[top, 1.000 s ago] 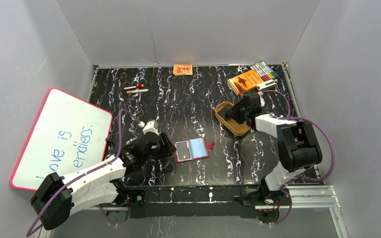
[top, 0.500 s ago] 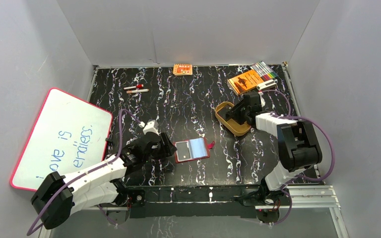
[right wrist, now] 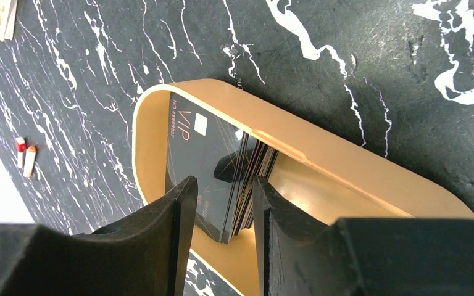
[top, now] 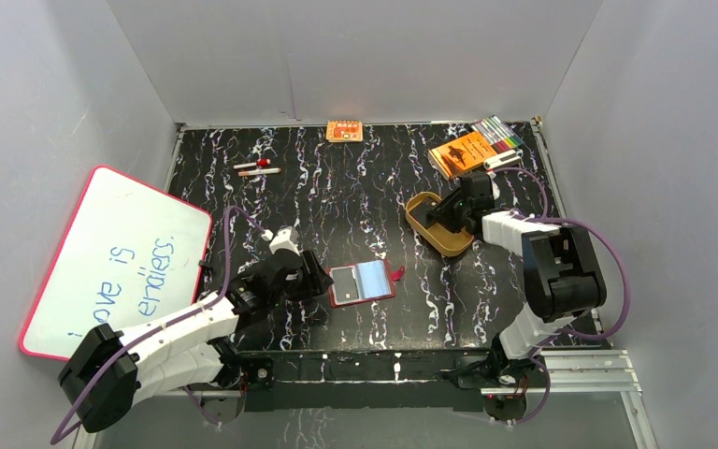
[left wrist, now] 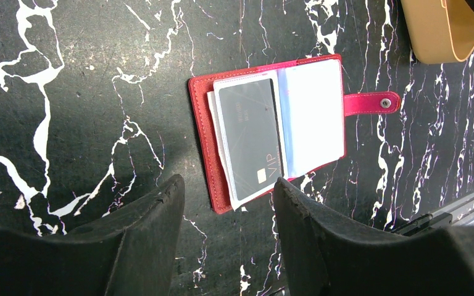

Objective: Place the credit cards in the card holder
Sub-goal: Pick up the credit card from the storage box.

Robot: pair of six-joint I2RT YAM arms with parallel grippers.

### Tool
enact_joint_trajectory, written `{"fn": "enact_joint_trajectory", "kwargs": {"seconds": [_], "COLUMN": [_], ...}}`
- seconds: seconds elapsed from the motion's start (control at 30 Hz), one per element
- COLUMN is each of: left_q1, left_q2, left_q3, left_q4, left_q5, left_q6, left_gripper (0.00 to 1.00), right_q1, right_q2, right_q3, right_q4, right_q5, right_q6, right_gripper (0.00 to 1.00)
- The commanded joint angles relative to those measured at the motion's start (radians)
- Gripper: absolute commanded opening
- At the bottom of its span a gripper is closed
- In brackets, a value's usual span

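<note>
Left hand [left wrist: 228, 184], fingers apart, hovers by the open card holder [left wrist: 308, 111]. Right hand [right wrist: 223, 182] straddles the credit cards [right wrist: 203, 154] in the tan tray [right wrist: 345, 160]; I cannot tell whether it is clamped.

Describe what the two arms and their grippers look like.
Both the left arm and right arm have white shells with black joint housings, and a purple cable loops along each. The left gripper and right gripper have matte black, thick, rounded fingers with rough inner edges.

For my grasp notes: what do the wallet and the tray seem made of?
The wallet looks like red leather or imitation: stitched edge, snap tab. The tray seems smooth tan plastic, with a soft sheen.
</note>
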Motion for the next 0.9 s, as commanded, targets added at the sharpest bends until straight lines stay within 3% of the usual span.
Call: {"fn": "enact_joint_trajectory", "kwargs": {"seconds": [0.0, 0.2, 0.87], "left_q1": [0.000, 0.000, 0.000], "left_q2": [-0.004, 0.000, 0.010], "left_q3": [-0.008, -0.009, -0.007], "left_q4": [0.003, 0.002, 0.003], "left_q5": [-0.009, -0.006, 0.000], "left_q6": [-0.002, -0.004, -0.008], "left_gripper": [0.53, 0.53, 0.53], "right_q1": [-0.010, -0.012, -0.027], "right_q2": [0.012, 0.029, -0.054], "right_q3": [0.014, 0.017, -0.063], "right_q4": [-0.004, -0.013, 0.025], "right_q5": [-0.009, -0.019, -0.016], "right_q6": [-0.023, -0.036, -0.028], "right_gripper": [0.48, 0.50, 0.33]}}
